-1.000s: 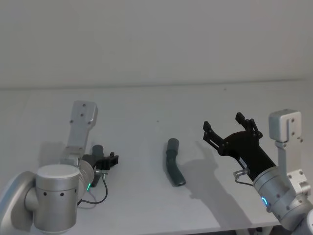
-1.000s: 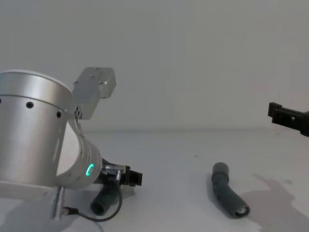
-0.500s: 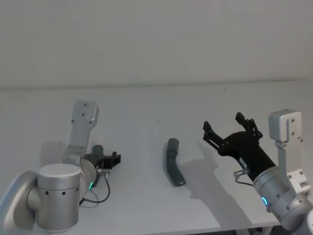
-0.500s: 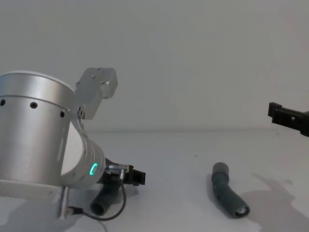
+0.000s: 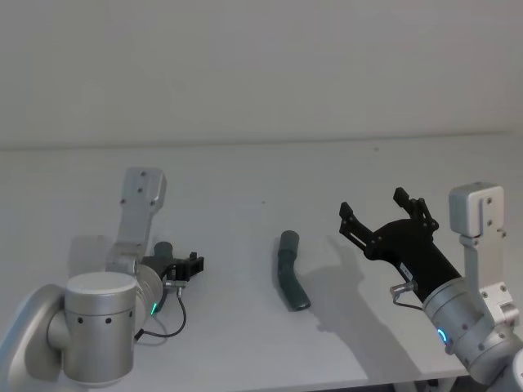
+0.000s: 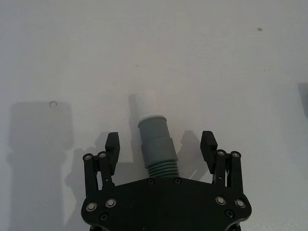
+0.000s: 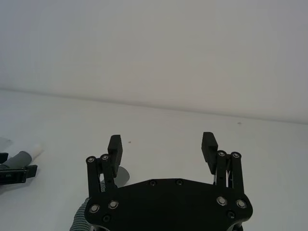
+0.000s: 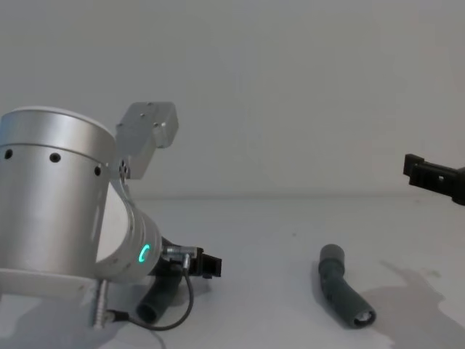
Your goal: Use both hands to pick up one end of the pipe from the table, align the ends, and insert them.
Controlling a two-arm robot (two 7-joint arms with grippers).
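A plain pale wall (image 5: 261, 65) stands behind a flat, matte white table (image 5: 245, 180). In the head view, two short dark grey hose pieces lie on the table, well apart.

The first hose piece (image 5: 163, 249) lies at about eight o'clock from the middle of the table. In the left wrist view it shows a ribbed body, a smooth stepped grey cuff (image 6: 154, 139) and a narrower white tip (image 6: 145, 103) reaching past it. The left gripper (image 6: 161, 142) is low over this piece, its slim black fingers (image 6: 112, 144) spread on either side of the cuff with a gap at each side, touching nothing. Behind it, in the chest view, is a thick silver cylindrical arm (image 8: 51, 196) with a glowing green ring (image 8: 145, 253) and a thin black cable (image 8: 174, 320) looping down to the table.

The second hose piece (image 5: 288, 278) lies near the table's middle, toward six o'clock. It is slightly bent and has a smooth cuff at its far end. In the chest view its near end (image 8: 361, 318) shows a round pale opening.

The right gripper (image 5: 373, 202) hangs above the table at about four o'clock. The second piece lies at roughly eight o'clock from it. Its black fingers (image 7: 114, 142) are spread wide and hold nothing.
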